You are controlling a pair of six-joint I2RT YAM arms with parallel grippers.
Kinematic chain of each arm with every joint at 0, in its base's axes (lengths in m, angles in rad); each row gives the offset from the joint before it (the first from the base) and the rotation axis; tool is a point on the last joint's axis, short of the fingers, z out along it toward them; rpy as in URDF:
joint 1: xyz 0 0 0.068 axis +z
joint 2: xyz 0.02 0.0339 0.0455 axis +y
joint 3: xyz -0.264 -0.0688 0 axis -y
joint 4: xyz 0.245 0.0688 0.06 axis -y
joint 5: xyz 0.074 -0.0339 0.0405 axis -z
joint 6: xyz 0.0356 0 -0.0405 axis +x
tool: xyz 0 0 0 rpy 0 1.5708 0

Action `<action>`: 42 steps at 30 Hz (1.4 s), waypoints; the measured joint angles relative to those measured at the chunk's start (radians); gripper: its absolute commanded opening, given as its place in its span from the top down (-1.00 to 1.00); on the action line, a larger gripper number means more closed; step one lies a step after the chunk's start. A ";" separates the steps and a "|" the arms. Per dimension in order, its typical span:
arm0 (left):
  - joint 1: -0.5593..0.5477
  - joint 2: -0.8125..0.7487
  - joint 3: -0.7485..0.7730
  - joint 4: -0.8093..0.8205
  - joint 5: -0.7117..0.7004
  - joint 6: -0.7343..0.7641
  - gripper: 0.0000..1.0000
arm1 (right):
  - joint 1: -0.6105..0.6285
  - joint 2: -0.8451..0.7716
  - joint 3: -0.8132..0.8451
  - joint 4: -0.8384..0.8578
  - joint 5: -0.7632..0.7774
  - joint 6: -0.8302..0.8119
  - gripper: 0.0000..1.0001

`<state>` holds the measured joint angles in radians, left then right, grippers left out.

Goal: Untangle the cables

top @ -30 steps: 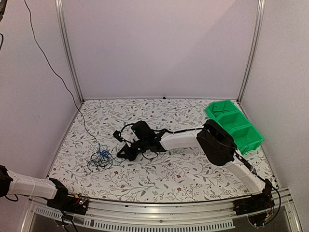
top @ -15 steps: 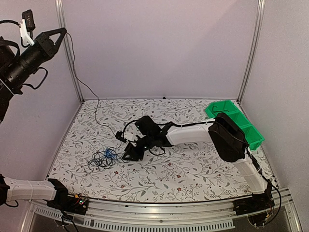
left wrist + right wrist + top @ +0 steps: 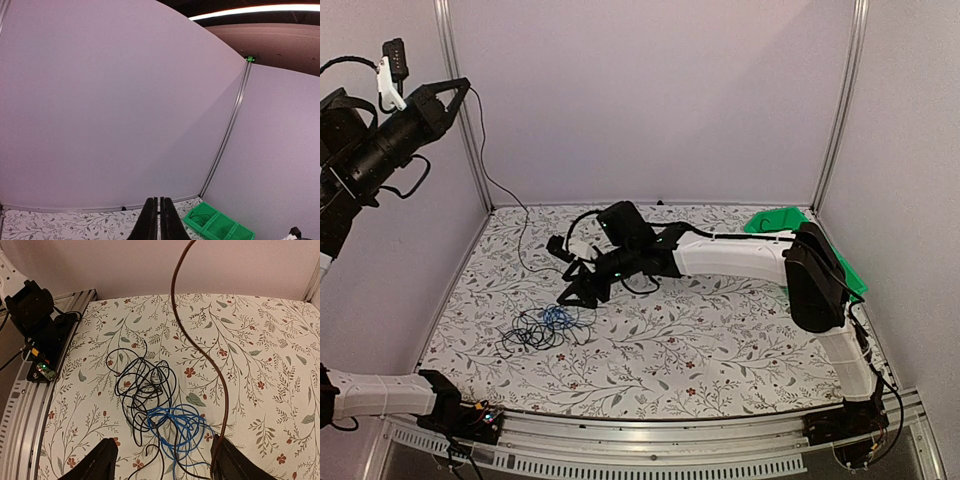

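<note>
Step in hand: we judge that one black strand is being drawn up and out of the knot.
Left claw [image 3: 158,202]: raised high by the left wall, fingers pressed together. The black strand [image 3: 523,240] runs from its tip down to the worktop [image 3: 720,340], so we read the claw as pinching that strand.
Right claw [image 3: 164,446]: fingers spread, gripping nothing, hovering low over the far side of the tangle.
Cables [image 3: 542,325]: a loose knot of black loops with a blue coil [image 3: 175,427] overlapping one edge. It lies on the worktop left of centre, toward the near rail [image 3: 670,440].
Wrist detail: a dark strand crosses close to the right lens and drops beside one finger; we cannot tell whether they touch.
Doing it well: we would lift slowly, keeping the strand taut but never jerked. The right claw should pin the other loops just beside where the strand leaves them, so the knot is not dragged along. If loops cinch, we would slacken and pull from another angle. The blue coil will likely want to follow.
Surface: a pale cover printed with leafy sprigs and small red flowers; thin black wire can hide among the stems.
Room: lilac panels [image 3: 650,100], aluminium corner posts [image 3: 225,129], and a green compartment bin [image 3: 772,217] at far right, partly behind the right arm [image 3: 730,255].
</note>
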<state>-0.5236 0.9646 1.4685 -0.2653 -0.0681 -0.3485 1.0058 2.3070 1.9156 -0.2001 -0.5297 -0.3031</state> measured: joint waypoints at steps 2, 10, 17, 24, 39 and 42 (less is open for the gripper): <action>0.000 0.000 0.000 0.000 0.000 -0.002 1.00 | 0.000 0.002 0.029 -0.014 0.004 0.006 -0.23; 0.000 -0.003 -0.005 0.000 -0.002 -0.005 1.00 | -0.001 0.014 0.109 -0.010 0.076 0.029 0.82; 0.000 -0.020 -0.052 0.000 -0.016 -0.019 1.00 | -0.010 0.016 0.108 -0.019 0.120 0.002 -0.17; 0.000 -0.023 -0.064 0.000 -0.019 -0.027 1.00 | -0.012 0.023 0.107 -0.016 0.135 -0.013 -0.04; 0.000 -0.043 -0.123 0.023 -0.065 -0.008 -0.14 | -0.015 0.112 0.139 -0.019 0.130 -0.009 1.00; 0.000 -0.072 -0.253 0.041 -0.106 -0.005 -0.29 | -0.019 0.085 0.139 -0.027 0.127 -0.008 1.00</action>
<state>-0.5240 0.8925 1.2160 -0.2245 -0.1745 -0.3531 0.9867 2.3924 2.0544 -0.2276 -0.4026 -0.3111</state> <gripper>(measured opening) 0.587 0.019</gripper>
